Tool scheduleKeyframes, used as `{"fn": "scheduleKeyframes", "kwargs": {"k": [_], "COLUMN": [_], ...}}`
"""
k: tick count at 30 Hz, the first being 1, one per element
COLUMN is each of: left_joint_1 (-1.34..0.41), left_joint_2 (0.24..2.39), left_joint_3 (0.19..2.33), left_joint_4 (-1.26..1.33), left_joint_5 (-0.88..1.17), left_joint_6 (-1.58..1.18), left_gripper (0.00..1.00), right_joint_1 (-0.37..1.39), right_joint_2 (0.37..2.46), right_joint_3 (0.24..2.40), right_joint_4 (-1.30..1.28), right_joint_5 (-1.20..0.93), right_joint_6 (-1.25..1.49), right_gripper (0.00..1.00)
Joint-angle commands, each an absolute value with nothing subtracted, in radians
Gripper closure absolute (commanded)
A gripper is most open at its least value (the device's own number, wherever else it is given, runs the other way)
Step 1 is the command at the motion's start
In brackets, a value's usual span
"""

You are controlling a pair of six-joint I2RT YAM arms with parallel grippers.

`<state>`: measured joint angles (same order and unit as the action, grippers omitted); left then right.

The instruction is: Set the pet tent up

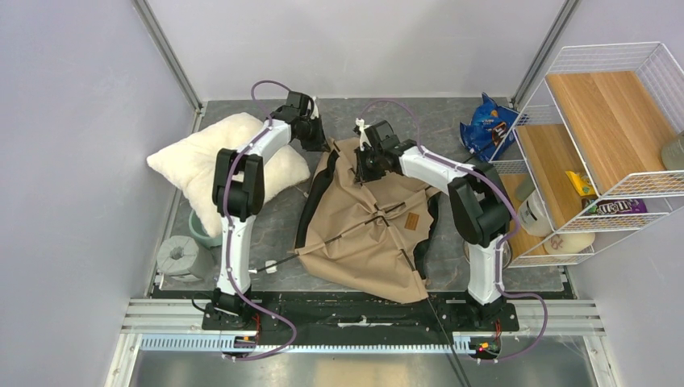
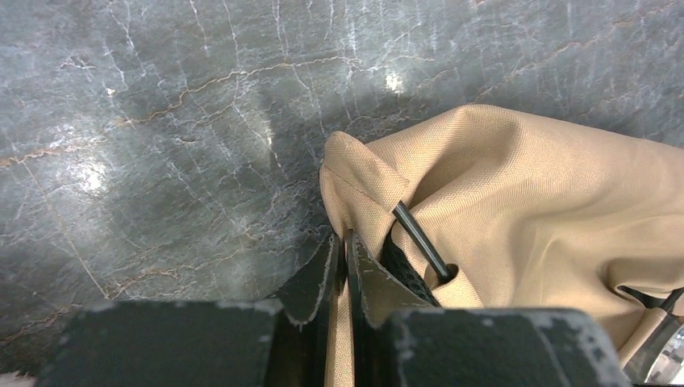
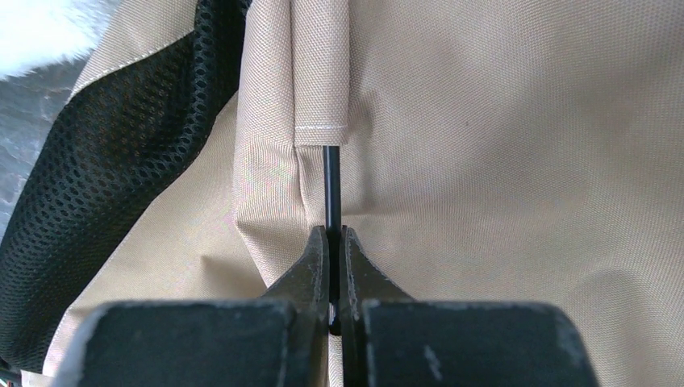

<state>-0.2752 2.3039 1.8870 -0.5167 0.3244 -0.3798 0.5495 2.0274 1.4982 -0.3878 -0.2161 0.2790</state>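
The pet tent [image 1: 367, 234] lies collapsed on the grey table as tan fabric with black lining at its edges, thin black poles across it and a brown label patch [image 1: 411, 222]. My left gripper [image 1: 319, 143] is at the tent's far-left corner. In the left wrist view that gripper [image 2: 345, 242] is shut on a fold of tan fabric, beside a pole end [image 2: 419, 239] entering an eyelet. My right gripper [image 1: 364, 165] is in from the tent's far edge. Seen from the right wrist, this gripper [image 3: 334, 234] is shut on a black pole [image 3: 331, 185] just below its fabric sleeve [image 3: 321, 72].
A fluffy white pillow [image 1: 218, 161] lies left of the tent, under the left arm. A grey roll [image 1: 184, 258] and a teal bowl [image 1: 202, 230] sit near the left arm's base. A blue snack bag [image 1: 488, 129] lies at the back right, beside a wire shelf [image 1: 613, 137] holding items.
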Motion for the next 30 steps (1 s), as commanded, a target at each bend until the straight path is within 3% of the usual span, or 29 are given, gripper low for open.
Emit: {"fn": "scheduleKeyframes", "kwargs": {"k": [1, 6, 12, 17, 30], "left_joint_1": [-0.278, -0.278, -0.277, -0.278, -0.278], "left_joint_2": [2.213, 2.186, 2.121, 2.057, 1.932], "left_joint_3": [1.947, 1.985, 2.028, 2.063, 2.050], "left_joint_4": [-0.545, -0.574, -0.569, -0.565, -0.565], "left_joint_5": [0.362, 0.313, 0.233, 0.203, 0.184], "left_joint_6": [-0.337, -0.323, -0.340, -0.348, -0.366], "left_gripper": [0.82, 0.49, 0.26, 0.20, 0.19], "right_joint_1": [0.549, 0.549, 0.549, 0.539, 0.400], "right_joint_2": [1.934, 1.901, 1.881, 1.869, 1.943], "right_joint_3": [1.463, 1.434, 1.434, 1.448, 1.502], "right_joint_4": [-0.186, -0.096, -0.035, -0.009, 0.158], "right_joint_5": [-0.182, -0.145, -0.094, -0.081, -0.227], "right_joint_6": [0.322, 0.337, 0.342, 0.321, 0.514], "right_gripper": [1.00, 1.00, 1.00, 1.00, 1.00]}}
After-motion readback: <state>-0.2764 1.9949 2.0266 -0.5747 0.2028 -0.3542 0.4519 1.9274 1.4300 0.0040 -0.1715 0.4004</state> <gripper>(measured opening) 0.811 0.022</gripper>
